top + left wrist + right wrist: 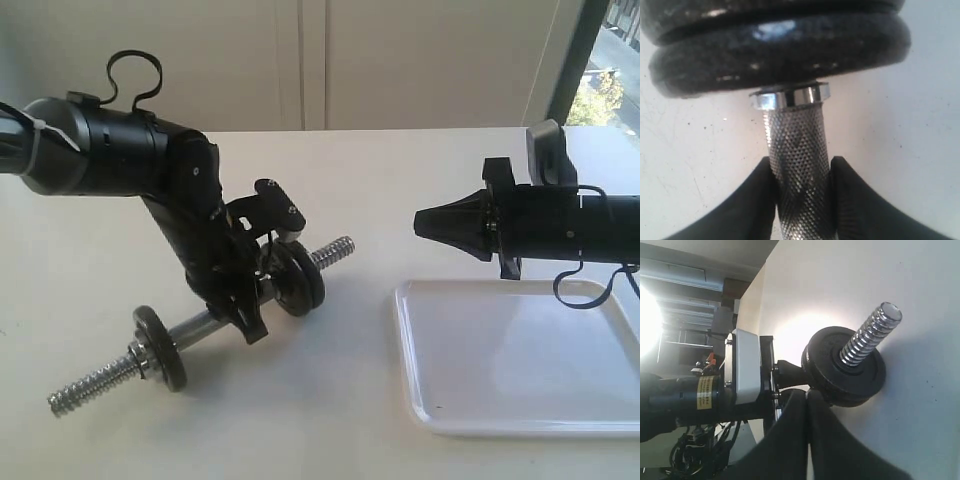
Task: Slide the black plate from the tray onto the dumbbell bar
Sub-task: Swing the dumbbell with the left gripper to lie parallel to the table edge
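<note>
While left end effector (802,166) clamps dumbbell bar (796,132), right end effector (807,394) fully closed, empty

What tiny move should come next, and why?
Probably the left gripper should firm its hold on the bar: its fingers hug the rough middle, black plates already sit by the collar, and the shut right gripper points at them.

Nothing legible — the yellow label (705,391) carries print too blurred to read.

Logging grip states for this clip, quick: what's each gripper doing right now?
Left gripper: closed on the dumbbell bar, at its knurled middle.
Right gripper: closed, holding nothing.
</note>
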